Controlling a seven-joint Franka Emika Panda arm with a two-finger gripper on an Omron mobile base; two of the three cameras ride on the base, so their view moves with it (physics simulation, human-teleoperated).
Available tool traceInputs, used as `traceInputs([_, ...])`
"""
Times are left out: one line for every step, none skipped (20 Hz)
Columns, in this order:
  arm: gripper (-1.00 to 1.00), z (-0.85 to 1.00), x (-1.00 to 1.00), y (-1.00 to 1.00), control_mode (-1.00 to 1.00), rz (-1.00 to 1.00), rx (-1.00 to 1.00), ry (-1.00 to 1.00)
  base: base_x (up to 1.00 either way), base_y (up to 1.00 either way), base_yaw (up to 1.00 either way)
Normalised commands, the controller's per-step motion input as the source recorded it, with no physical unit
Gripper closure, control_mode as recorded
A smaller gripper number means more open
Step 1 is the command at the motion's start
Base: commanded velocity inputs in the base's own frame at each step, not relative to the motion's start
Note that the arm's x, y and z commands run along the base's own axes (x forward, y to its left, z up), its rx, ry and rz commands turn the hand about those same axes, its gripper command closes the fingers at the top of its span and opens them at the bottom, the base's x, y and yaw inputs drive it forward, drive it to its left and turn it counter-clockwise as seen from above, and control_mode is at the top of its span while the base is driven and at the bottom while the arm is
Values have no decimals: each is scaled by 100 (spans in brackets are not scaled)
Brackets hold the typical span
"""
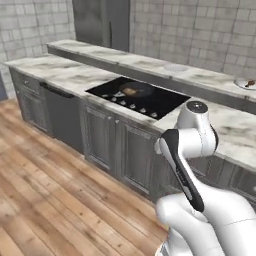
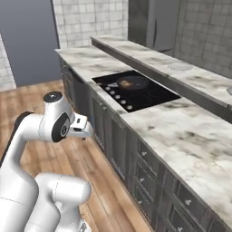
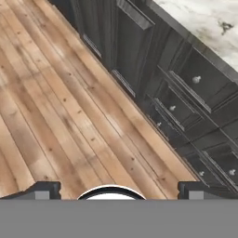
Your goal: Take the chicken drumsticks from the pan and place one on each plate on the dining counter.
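Wooden floor (image 3: 60, 116) and dark cabinets (image 3: 186, 93) lie below my gripper (image 3: 119, 188), fingers spread wide, holding nothing. Far off, the pan (image 1: 136, 89) holds one drumstick (image 1: 129, 91); another sits on a plate (image 1: 245, 84) rightward.

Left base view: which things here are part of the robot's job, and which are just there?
Part of the job: pan; drumstick in the pan; empty plate; far plate; drumstick on the far plate; dining counter.
Just there: cooktop; cabinets; wooden floor.
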Motion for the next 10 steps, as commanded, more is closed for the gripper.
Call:
traceInputs([-100, 0, 0, 0, 100, 0, 0, 0, 70, 76, -39])
traceInputs([-100, 0, 0, 0, 100, 0, 0, 0, 71, 75, -37])
traceInputs([-100, 0, 0, 0, 100, 0, 0, 0, 71, 75, -36])
traceInputs([-100, 0, 0, 0, 100, 0, 0, 0, 72, 74, -37])
traceInputs([-100, 0, 0, 0, 100, 0, 0, 0, 72, 72, -39])
traceInputs([-100, 0, 0, 0, 100, 0, 0, 0, 73, 70, -41])
traceInputs([-100, 0, 0, 0, 100, 0, 0, 0, 74, 68, -44])
traceInputs([-100, 0, 0, 0, 100, 0, 0, 0, 71, 69, -45])
traceInputs([-100, 0, 0, 0, 100, 0, 0, 0, 70, 69, -48])
traceInputs([-100, 0, 0, 0, 100, 0, 0, 0, 69, 66, -52])
